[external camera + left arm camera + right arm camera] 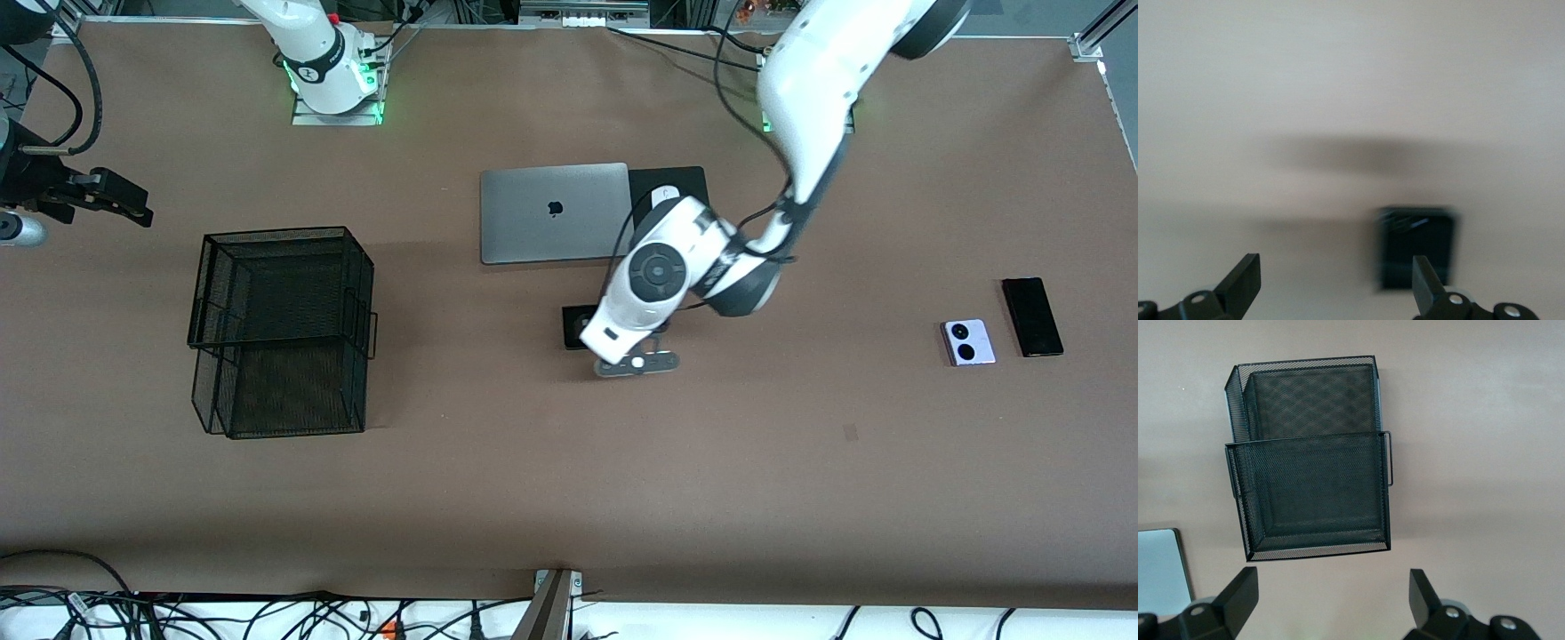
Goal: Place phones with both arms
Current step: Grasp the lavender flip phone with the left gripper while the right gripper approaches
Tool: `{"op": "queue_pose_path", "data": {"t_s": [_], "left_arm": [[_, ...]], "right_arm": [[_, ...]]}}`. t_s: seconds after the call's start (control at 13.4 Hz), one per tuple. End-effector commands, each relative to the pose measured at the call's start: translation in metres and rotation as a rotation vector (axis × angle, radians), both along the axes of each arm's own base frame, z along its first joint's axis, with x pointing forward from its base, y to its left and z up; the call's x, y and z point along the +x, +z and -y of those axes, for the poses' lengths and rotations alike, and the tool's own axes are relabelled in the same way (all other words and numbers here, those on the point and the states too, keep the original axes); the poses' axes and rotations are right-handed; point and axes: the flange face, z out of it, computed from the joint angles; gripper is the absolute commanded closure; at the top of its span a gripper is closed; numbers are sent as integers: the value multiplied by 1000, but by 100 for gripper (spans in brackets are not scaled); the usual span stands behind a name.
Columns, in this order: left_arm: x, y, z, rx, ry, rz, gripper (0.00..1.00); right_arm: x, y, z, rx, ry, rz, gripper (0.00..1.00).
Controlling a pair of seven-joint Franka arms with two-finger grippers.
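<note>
Looking down from the front view, I see my left gripper (637,363) low over the middle of the bench (569,498), right by the small black phone (578,325). Its jaws are wide open and hold nothing. In the left wrist view the small black phone (1417,248) lies flat on the bench, with one open finger (1426,280) just in front of it — so I think the phone has been set down there, or is about to be picked up. I cannot tell which.

My right gripper (111,200) waits high up at the right arm's end of the bench, jaws open and empty. It looks down on the black mesh basket (1310,463), so I guess the phones should go in there.

The lilac-white phone (967,342) and the long black phone (1032,316) lie side by side, flat, at the left arm's end — easy for the left arm to reach.

The grey laptop (553,212) and the white mouse (662,193) sit farther from the front camera than the small black phone. They are not part of my job.
</note>
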Motion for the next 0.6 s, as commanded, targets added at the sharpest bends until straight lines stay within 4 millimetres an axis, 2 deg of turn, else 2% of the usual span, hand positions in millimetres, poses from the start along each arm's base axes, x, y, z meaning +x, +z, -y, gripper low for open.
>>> {"op": "queue_pose_path", "data": {"t_s": [0.0, 0.15, 0.3, 0.37, 0.52], "left_arm": [[3, 33, -68, 158, -102, -89, 0], [18, 55, -135, 276, -162, -129, 0], [35, 71, -196, 280, -198, -151, 0], [45, 74, -236, 263, -192, -163, 0], [54, 73, -301, 228, -201, -198, 0]], "right_arm": [[7, -5, -37, 12, 52, 12, 0], [18, -20, -75, 12, 57, 27, 0], [24, -39, -131, 13, 49, 42, 0], [27, -51, -160, 13, 42, 55, 0], [30, -75, -202, 18, 5, 61, 0]]}}
